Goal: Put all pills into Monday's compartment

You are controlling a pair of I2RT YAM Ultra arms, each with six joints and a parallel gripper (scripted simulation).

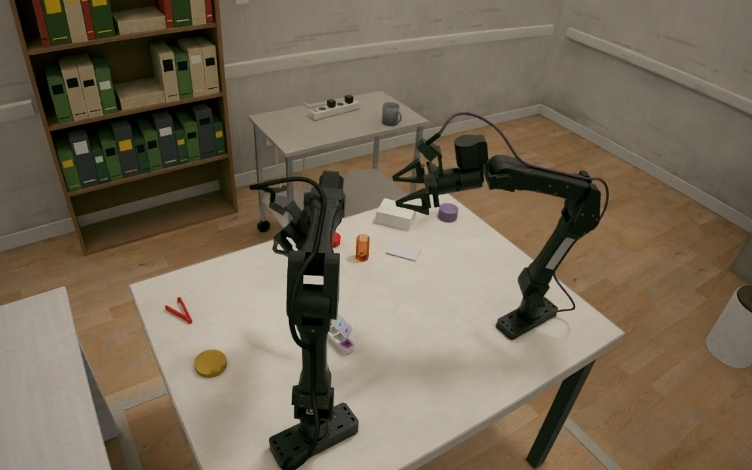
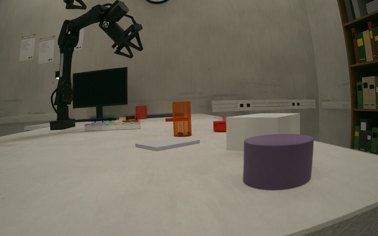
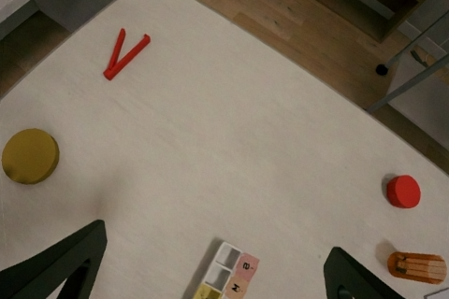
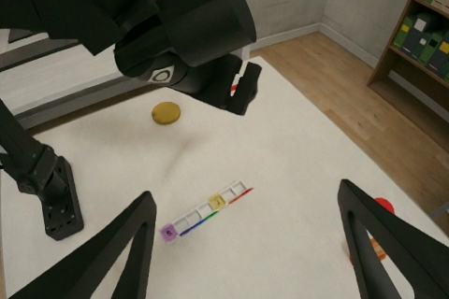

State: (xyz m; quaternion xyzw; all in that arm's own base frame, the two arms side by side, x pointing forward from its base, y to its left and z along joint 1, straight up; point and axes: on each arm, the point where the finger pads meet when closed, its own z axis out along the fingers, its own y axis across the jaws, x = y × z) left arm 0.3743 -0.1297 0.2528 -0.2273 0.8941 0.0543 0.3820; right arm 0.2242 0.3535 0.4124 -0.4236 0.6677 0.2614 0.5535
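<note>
An orange pill bottle [image 1: 361, 247] stands upright and uncapped on the table, with pills at its bottom in the exterior view [image 2: 181, 118]. Its red cap [image 1: 335, 239] lies beside it. The weekly pill organizer [image 1: 341, 335] lies near the left arm, and the left wrist view [image 3: 215, 295] shows two of its lids open and the yellow one shut. My left gripper [image 1: 285, 234] is open and empty, high above the table between the organizer and the bottle. My right gripper [image 1: 416, 187] is open and empty, raised above the open table and away from the bottle.
A purple cylinder [image 1: 448, 212] and a flat white card [image 1: 403, 251] lie near the bottle. A yellow disc [image 1: 209, 363] and a red V-shaped piece [image 1: 178, 313] lie at the table's left side. The arm bases stand at the front and right edges.
</note>
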